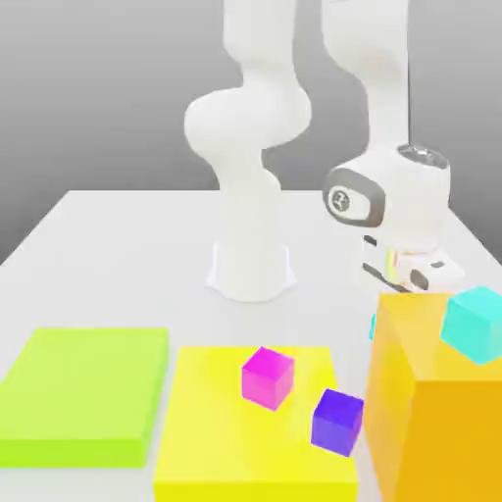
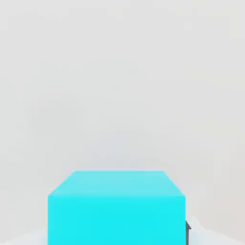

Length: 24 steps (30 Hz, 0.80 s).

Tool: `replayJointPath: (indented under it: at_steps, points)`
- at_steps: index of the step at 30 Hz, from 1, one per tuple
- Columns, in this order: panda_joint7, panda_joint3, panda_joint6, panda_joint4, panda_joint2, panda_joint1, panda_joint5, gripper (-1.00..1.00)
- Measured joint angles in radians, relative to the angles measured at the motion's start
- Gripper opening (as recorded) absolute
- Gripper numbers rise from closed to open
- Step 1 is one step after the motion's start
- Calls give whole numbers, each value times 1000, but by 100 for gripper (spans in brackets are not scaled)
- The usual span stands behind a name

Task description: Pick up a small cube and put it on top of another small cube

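Observation:
The small cube [image 2: 117, 208] is plain cyan-blue and sits close under the hand camera, on the white table. A dark fingertip [image 2: 188, 228] touches its side. In the exterior view my gripper [image 1: 397, 279] reaches down behind the tall orange block [image 1: 431, 412], which hides its fingers. A thin cyan sliver of the small cube [image 1: 373, 328] shows at that block's edge. The gripper is shut on the small cube. A magenta cube [image 1: 268, 376] and a purple cube [image 1: 337, 422] rest on the yellow slab [image 1: 211, 441].
A paler turquoise cube [image 1: 477, 324] sits on top of the orange block. A lime-green slab [image 1: 83, 407] lies at the exterior view's left. The arm's white base [image 1: 251, 270] stands mid-table.

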Motion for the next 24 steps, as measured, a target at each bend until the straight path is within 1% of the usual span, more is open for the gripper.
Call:
replayJointPath:
  at_steps: [2, 5, 11, 13, 19, 21, 24]
  points:
    - [-8, 8, -52, 2, -66, 26, 24, -100]
    - [0, 19, -146, 84, -140, 38, 23, -100]
    - [-68, -55, -400, 276, -282, -31, -1, -100]
    - [-101, -94, -466, 313, -311, -65, -8, -100]
    - [-224, -247, -583, 323, -331, -190, -31, -100]
    - [-260, -302, -586, 291, -317, -241, -46, -100]
    - [-268, -366, -573, 266, -318, -335, -108, -100]
